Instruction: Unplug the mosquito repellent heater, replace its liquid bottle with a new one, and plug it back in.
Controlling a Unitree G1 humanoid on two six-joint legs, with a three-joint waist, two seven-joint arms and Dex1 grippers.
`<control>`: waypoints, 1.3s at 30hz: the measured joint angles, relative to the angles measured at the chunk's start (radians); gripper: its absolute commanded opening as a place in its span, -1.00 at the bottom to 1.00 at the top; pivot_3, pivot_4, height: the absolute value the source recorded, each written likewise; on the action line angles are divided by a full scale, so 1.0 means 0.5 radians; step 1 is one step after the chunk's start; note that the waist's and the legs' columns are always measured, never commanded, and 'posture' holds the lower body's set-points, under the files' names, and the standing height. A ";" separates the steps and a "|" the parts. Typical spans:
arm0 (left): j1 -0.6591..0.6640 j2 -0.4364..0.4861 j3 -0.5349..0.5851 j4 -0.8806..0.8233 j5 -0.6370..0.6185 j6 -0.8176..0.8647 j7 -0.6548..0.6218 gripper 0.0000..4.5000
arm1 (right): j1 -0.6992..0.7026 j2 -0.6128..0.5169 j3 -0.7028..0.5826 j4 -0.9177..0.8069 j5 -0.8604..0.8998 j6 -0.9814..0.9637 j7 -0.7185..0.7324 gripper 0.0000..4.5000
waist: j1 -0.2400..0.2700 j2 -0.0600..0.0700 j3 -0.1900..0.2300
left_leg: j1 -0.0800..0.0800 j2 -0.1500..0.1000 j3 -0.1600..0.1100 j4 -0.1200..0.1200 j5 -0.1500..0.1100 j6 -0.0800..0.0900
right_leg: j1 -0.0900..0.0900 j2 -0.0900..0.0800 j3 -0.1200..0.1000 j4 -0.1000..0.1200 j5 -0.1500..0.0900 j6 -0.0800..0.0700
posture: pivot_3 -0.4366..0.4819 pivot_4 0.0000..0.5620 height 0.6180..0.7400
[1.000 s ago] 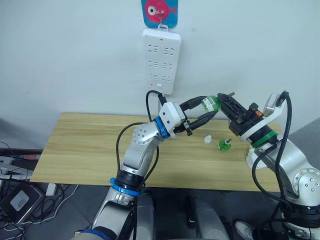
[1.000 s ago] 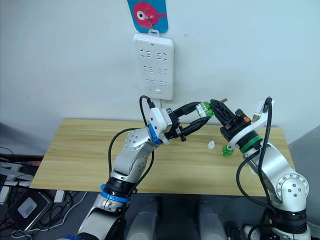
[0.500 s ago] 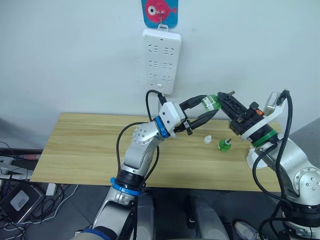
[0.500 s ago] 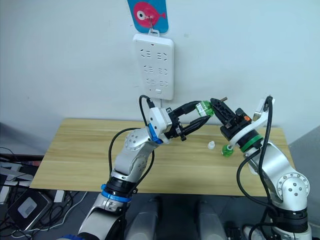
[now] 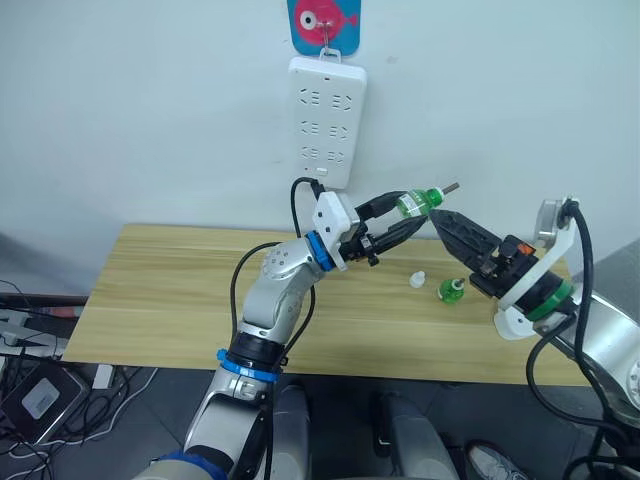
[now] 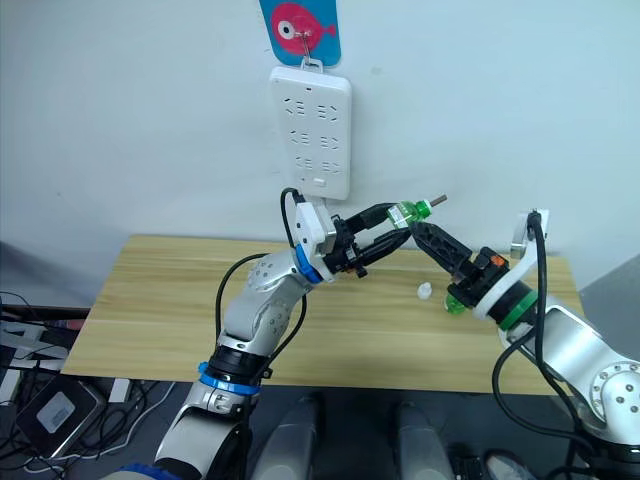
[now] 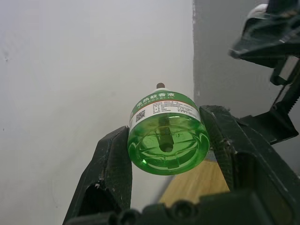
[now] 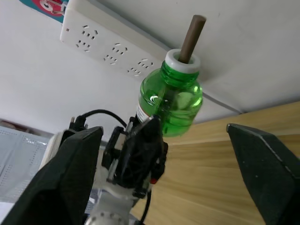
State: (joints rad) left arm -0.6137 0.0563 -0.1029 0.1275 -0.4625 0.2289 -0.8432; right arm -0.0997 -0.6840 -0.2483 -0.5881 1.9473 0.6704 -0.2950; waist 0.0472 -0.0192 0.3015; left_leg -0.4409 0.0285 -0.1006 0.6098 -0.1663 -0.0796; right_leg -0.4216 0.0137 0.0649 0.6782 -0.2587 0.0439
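Observation:
A green liquid bottle (image 5: 417,203) with a white collar and a bare brown wick hangs in the air over the table, below the power strip. My left gripper (image 5: 405,215) is shut on its body, with one finger on each side (image 7: 112,159). My right gripper (image 5: 443,220) stands open just right of and below the bottle's wick end, apart from it, with nothing between its fingers (image 8: 70,164). A second green bottle (image 5: 449,290) stands on the wooden table (image 5: 170,300), with a small white cap (image 5: 416,279) beside it. The mosquito repellent heater is on the table, partly hidden under my right arm.
A long white power strip (image 5: 328,122) hangs on the wall from a blue hook plate with a pink fish (image 5: 323,20), straight above the left gripper. Cables and boxes lie on the floor to the left of the table (image 5: 30,390).
My right gripper has opened and drawn back down and to the right from the bottle's top, leaving the wick bare. The left gripper still holds the bottle in about the same place.

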 measured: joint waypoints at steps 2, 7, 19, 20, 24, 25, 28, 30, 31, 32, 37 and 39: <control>-0.009 0.028 0.030 0.013 -0.032 0.061 -0.014 0.01 | 0.030 -0.049 -0.028 0.002 0.000 0.032 0.026 0.98 | -0.004 0.000 0.000 | 0.000 0.000 0.001 0.000 0.000 0.000 | 0.000 0.000 0.001 0.000 0.000 0.000 | 0.35 -0.03 1.00; -0.018 0.039 0.008 -0.003 -0.054 0.082 -0.098 0.01 | -0.052 0.003 -0.047 0.038 0.000 0.024 0.013 0.98 | -0.012 0.000 0.000 | 0.000 0.000 0.000 0.000 0.000 0.000 | 0.000 0.000 0.000 0.000 0.000 0.000 | 0.36 -0.05 1.00; 0.034 0.299 0.178 -0.111 -0.604 1.027 -0.139 0.01 | 0.426 -0.806 -0.195 0.335 -0.655 0.427 0.308 0.98 | -0.028 -0.001 0.001 | 0.000 -0.001 0.000 0.002 0.000 0.000 | -0.001 0.000 -0.001 0.000 -0.001 0.001 | 0.33 -0.03 1.00; 0.034 0.317 0.185 -0.112 -0.636 1.080 -0.152 0.01 | 0.434 -0.864 -0.182 0.361 -0.743 0.449 0.365 0.98 | -0.033 -0.001 0.001 | 0.001 -0.001 0.001 0.002 0.000 0.000 | -0.001 -0.001 0.000 0.001 -0.001 0.001 | 0.33 -0.03 1.00; -0.027 0.434 0.255 -0.073 -0.899 1.521 -0.221 0.01 | 0.325 -1.025 0.026 0.583 -1.275 0.536 0.751 0.98 | -0.051 -0.004 0.003 | 0.001 0.001 0.001 0.001 0.000 0.000 | -0.001 0.001 -0.001 0.001 -0.001 0.001 | 0.34 0.00 1.00; -0.057 0.448 0.273 -0.052 -0.954 1.610 -0.227 0.01 | 0.263 -1.025 0.119 0.633 -1.396 0.550 0.837 0.98 | -0.051 -0.005 0.004 | 0.001 0.001 0.001 0.001 0.000 0.000 | -0.001 0.001 -0.001 0.001 -0.001 0.001 | 0.35 0.01 1.00; -0.099 0.473 0.304 -0.028 -1.021 1.728 -0.249 0.01 | 0.157 -1.005 0.277 0.718 -1.640 0.560 1.008 0.98 | -0.048 -0.007 0.005 | -0.001 0.000 0.001 0.000 -0.001 0.000 | -0.002 0.001 0.000 -0.002 -0.001 0.002 | 0.39 0.05 1.00; -0.100 0.481 0.301 -0.031 -1.039 1.773 -0.258 0.01 | 0.071 -0.971 0.380 0.809 -1.821 0.558 1.098 0.98 | -0.046 -0.009 0.006 | -0.001 0.000 0.002 0.000 -0.001 -0.001 | -0.002 -0.001 0.000 -0.003 -0.001 0.002 | 0.40 0.07 1.00; -0.097 0.483 0.301 -0.035 -1.040 1.790 -0.259 0.01 | 0.043 -0.955 0.426 0.853 -1.902 0.557 1.140 0.98 | -0.044 -0.010 0.007 | -0.002 -0.001 0.002 0.000 -0.001 -0.001 | -0.002 -0.001 0.000 -0.003 -0.001 0.002 | 0.41 0.08 1.00; -0.093 0.486 0.303 -0.041 -1.043 1.803 -0.256 0.01 | 0.003 -0.927 0.479 0.915 -1.998 0.556 1.190 0.98 | -0.043 -0.012 0.008 | -0.002 0.000 0.001 0.000 -0.001 -0.001 | -0.002 -0.001 0.000 -0.003 -0.001 0.002 | 0.42 0.10 1.00; -0.042 0.491 0.319 -0.154 -1.108 1.880 -0.217 0.01 | -0.145 -0.806 0.589 1.183 -2.330 0.544 1.362 0.98 | -0.041 -0.013 0.015 | -0.002 -0.001 0.002 0.000 -0.001 -0.001 | -0.002 -0.002 0.001 -0.003 -0.001 0.002 | 0.45 0.14 1.00; -0.019 0.505 0.321 -0.195 -1.133 1.907 -0.212 0.01 | -0.200 -0.780 0.621 1.270 -2.435 0.533 1.441 0.98 | -0.041 -0.014 0.018 | -0.001 -0.001 0.002 0.000 -0.001 -0.001 | -0.002 -0.002 0.001 -0.003 -0.001 0.002 | 0.46 0.15 1.00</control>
State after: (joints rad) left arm -0.6231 0.3091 0.0578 0.0299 -1.0292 1.1823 -0.9493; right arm -0.1997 -1.0738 0.0620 0.0469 0.7298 0.9371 0.4256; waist 0.0266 -0.0260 0.3105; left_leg -0.4415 0.0282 -0.0996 0.6097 -0.1667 -0.0800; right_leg -0.4227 0.0128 0.0652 0.6769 -0.2592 0.0450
